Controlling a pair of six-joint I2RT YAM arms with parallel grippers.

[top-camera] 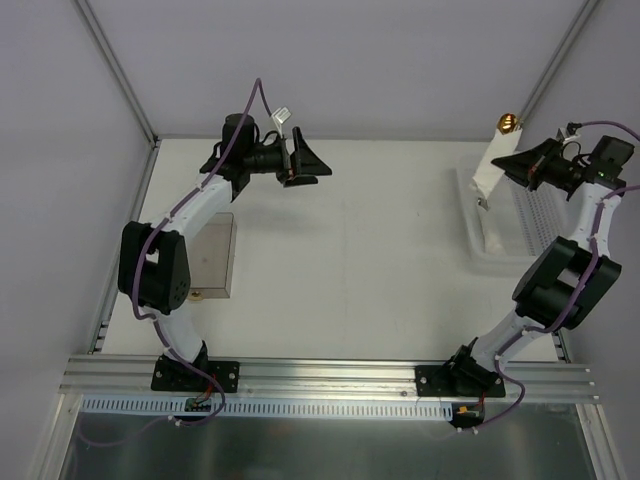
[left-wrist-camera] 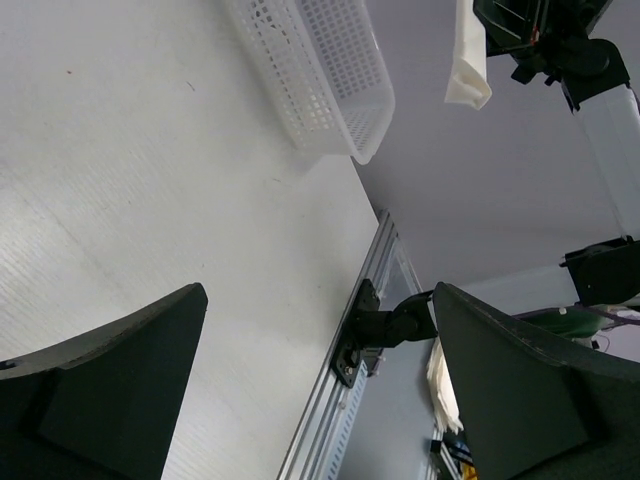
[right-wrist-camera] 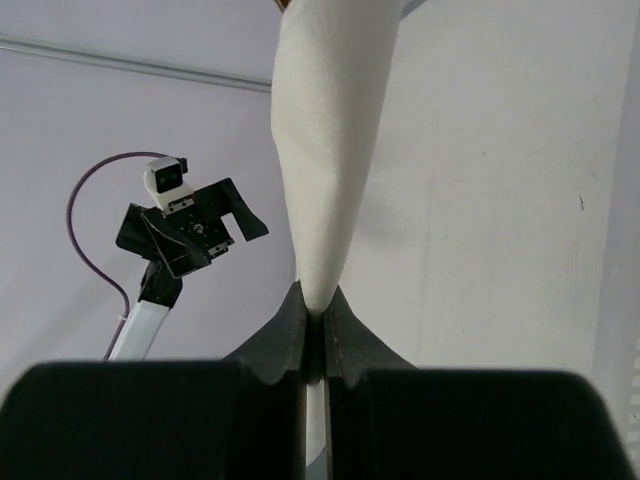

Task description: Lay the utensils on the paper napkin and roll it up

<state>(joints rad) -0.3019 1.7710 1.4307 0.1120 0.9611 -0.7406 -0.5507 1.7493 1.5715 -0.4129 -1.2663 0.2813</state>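
White paper napkin [top-camera: 489, 172], rolled into a slim tube, sits clamped between the tightly closed fingers of my right gripper [top-camera: 503, 165]. I see it lifted off the table [top-camera: 350, 260], over the left wall of the perforated plastic basket [top-camera: 520, 258] at the far right, with a gold utensil tip [top-camera: 508, 122] poking out of its far end. My left gripper [top-camera: 308, 165] hangs above the table's far left-centre, jaws spread wide apart.

Gold-coloured metal utensils [top-camera: 508, 122]: wrapped out of sight, one tip showing.
Rolled white paper napkin [right-wrist-camera: 325, 150]: top cut by wrist view's edge.
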